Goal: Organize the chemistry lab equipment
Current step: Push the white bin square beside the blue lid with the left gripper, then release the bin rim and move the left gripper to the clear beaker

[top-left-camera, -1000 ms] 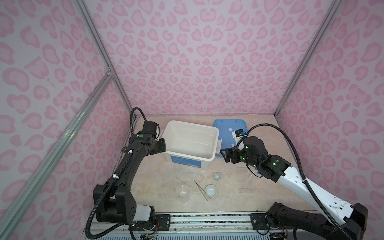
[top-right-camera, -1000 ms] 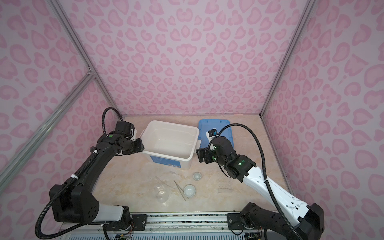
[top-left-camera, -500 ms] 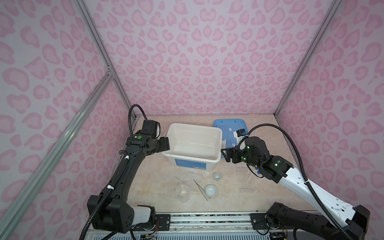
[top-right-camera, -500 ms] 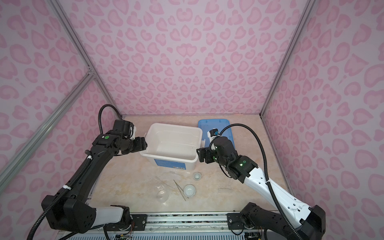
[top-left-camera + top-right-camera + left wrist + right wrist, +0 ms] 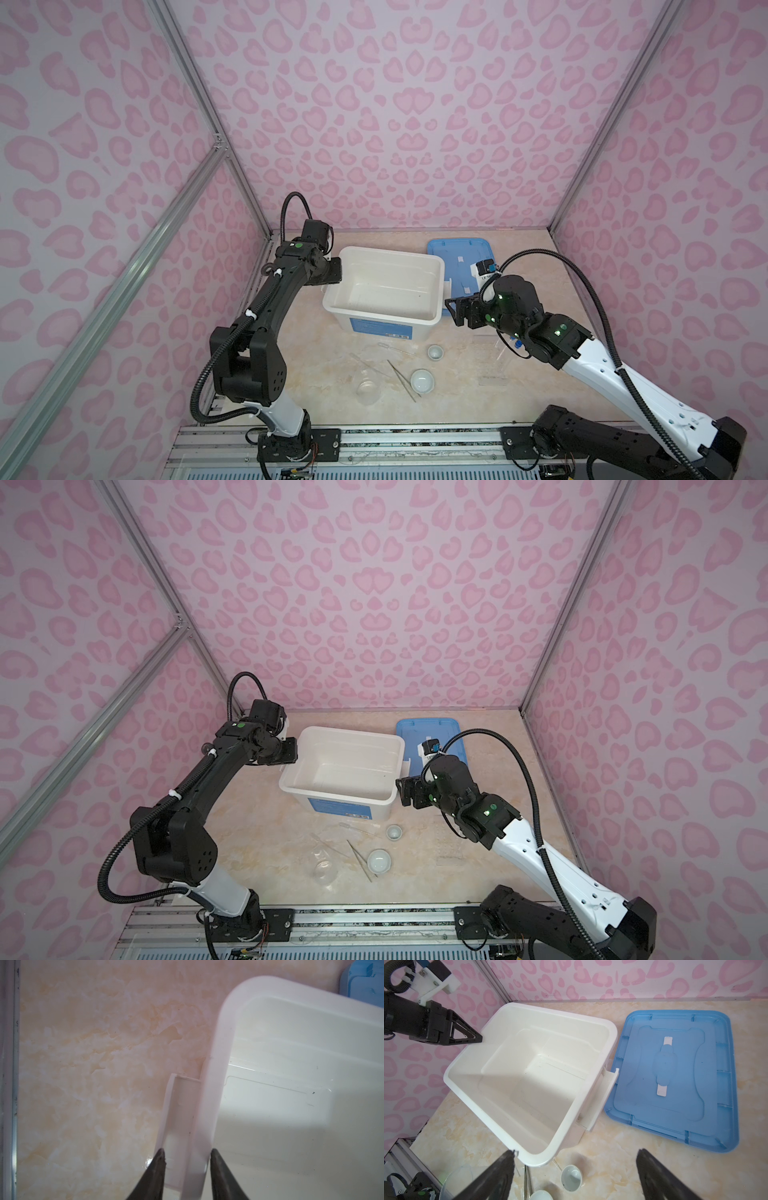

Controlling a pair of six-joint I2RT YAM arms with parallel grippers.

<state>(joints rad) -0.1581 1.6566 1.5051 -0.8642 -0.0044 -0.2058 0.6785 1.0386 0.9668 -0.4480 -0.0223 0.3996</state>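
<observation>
The lab equipment (image 5: 422,380), namely white dishes (image 5: 379,861), tweezers (image 5: 360,860) and a glass vessel (image 5: 325,872), lies near-centre on the beige marbled desk (image 5: 311,365), ringed by pink-spotted walls (image 5: 395,104). The left claw (image 5: 187,1153) straddles the white box's (image 5: 382,314) left rim; the right claw (image 5: 455,311) hangs wide open beside it.

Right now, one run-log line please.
left hand: closing around white box rim | right hand: open, near box corner | blue lid: off, beside box | dishes, tweezers: on table

Glossy white plastic box (image 5: 542,1076), blue plastic lid (image 5: 675,1076), metal tweezers (image 5: 402,380) (smooth marbled tabletop (image 5: 623,1157))
</observation>
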